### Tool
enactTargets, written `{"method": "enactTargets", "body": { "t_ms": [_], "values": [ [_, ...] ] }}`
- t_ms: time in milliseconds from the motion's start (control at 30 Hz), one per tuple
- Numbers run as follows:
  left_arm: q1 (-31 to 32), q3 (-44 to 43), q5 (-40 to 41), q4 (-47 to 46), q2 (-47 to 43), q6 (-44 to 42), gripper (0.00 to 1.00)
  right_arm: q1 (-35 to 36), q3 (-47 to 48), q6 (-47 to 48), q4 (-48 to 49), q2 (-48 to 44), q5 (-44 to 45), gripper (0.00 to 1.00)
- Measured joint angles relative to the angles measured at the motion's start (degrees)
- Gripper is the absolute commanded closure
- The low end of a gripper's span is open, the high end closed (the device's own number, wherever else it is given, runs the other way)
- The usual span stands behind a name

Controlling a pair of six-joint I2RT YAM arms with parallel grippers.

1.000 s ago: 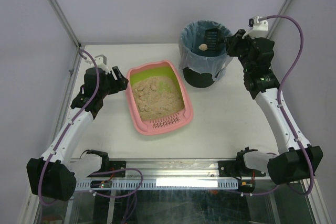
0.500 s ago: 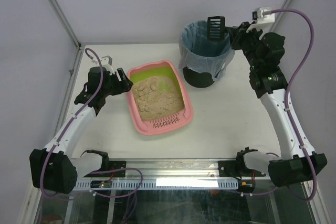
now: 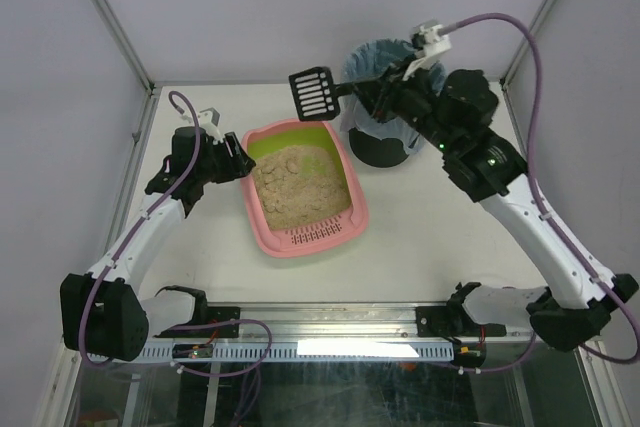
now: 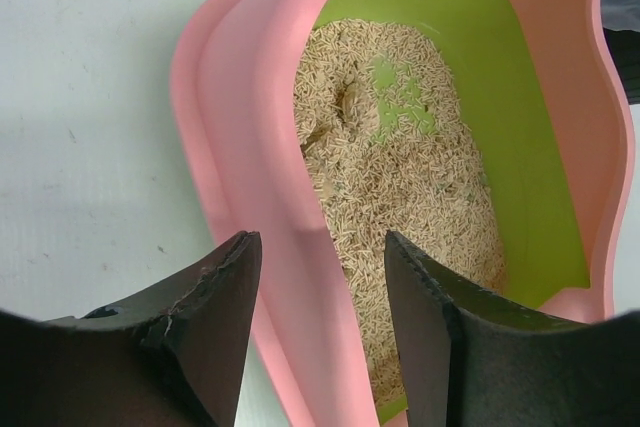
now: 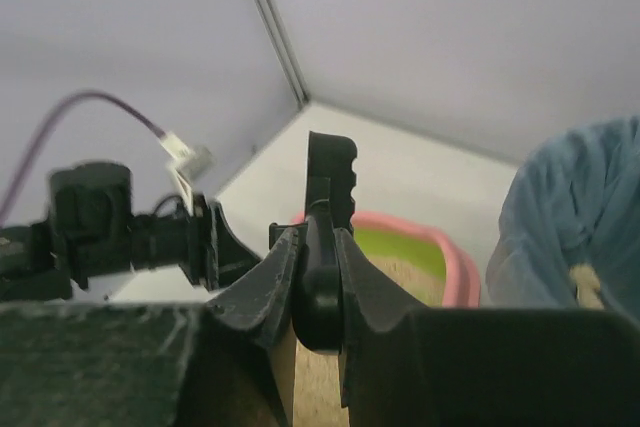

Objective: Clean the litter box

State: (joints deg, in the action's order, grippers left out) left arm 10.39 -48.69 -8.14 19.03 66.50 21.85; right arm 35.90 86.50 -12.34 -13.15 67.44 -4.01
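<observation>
My right pincer [image 5: 318,252] is clamped on the black slotted scoop [image 3: 312,94], aloft over the far end of the pink litter box [image 3: 300,239], while my left pincer [image 4: 318,247] straddles its left rim, grip unclear, so a hard dig could skid the tray.

Shallow pink litter box [image 3: 303,188] with lime-green inner wall, beige litter heaped inside, lying flat at centre-left of the frame.

A round black bin [image 3: 383,151] lined with a blue bag [image 3: 358,69] stands at the far side of the white table [image 3: 430,237]. A black slotted scoop [image 3: 312,95] hangs in the air just left of the bin.
</observation>
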Motion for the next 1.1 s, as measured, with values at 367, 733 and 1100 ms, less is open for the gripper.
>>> {"method": "enactTargets", "body": {
  "t_ms": [367,733,1100],
  "values": [
    [0.0,0.0,-1.0,0.0,0.1,0.0,0.46,14.5,11.9,5.7,-21.4,20.2,17.4,1.00],
    [0.0,0.0,-1.1,0.0,0.1,0.0,0.46,19.7,27.4,9.3,-33.7,42.0,33.8,1.00],
    [0.0,0.0,-1.2,0.0,0.1,0.0,0.46,20.7,30.4,11.4,-37.6,50.2,42.4,1.00]
  ]
}}
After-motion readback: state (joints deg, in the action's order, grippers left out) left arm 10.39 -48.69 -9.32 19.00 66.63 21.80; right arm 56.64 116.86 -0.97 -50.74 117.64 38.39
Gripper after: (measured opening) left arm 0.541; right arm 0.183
